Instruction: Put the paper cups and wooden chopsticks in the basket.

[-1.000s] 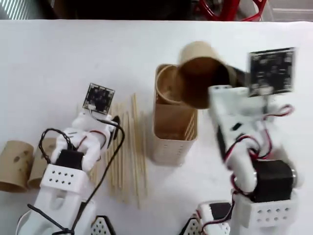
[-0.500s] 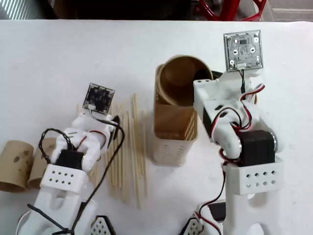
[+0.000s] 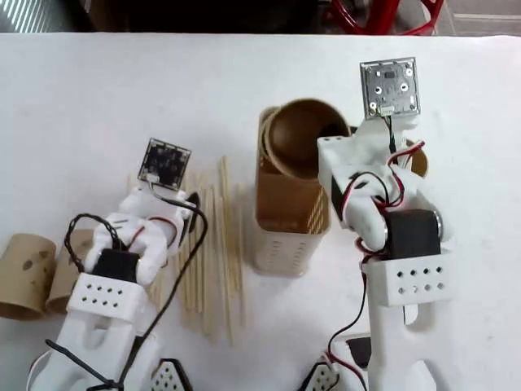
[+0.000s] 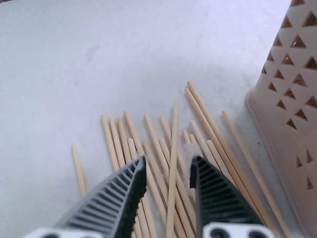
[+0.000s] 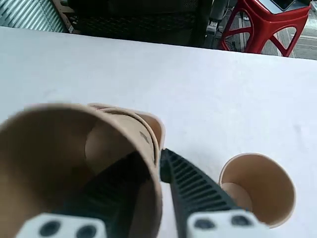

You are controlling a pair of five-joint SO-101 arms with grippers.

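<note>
High view, white table (image 3: 81,98), two arms side by side.

1. Basket (image 3: 286,228): tan, pierced walls, upright mid-table between the arms.
2. Held cup (image 5: 69,148): brown paper, roughly upright over the basket's far end, mouth facing up. Right claw (image 5: 159,154) is clamped on its wall, one finger inside and one outside. Whether the cup rests on the basket cannot be told.
3. Another cup (image 5: 151,124): only its rim shows, close against the held cup.
4. Standing cup (image 5: 257,188): upright on the table, right of the basket, beside the right arm.
5. Chopsticks (image 3: 216,269): loose heap flat on the table, just left of the basket, roughly parallel to it.
6. Left claw (image 4: 168,161): low over the heap, jaws parted by a narrow gap, one stick running between them, nothing gripped.
7. Lying cup (image 3: 24,275) and second lying cup (image 3: 65,269): on their sides at the near left, touching, beside the left arm's base.
</note>
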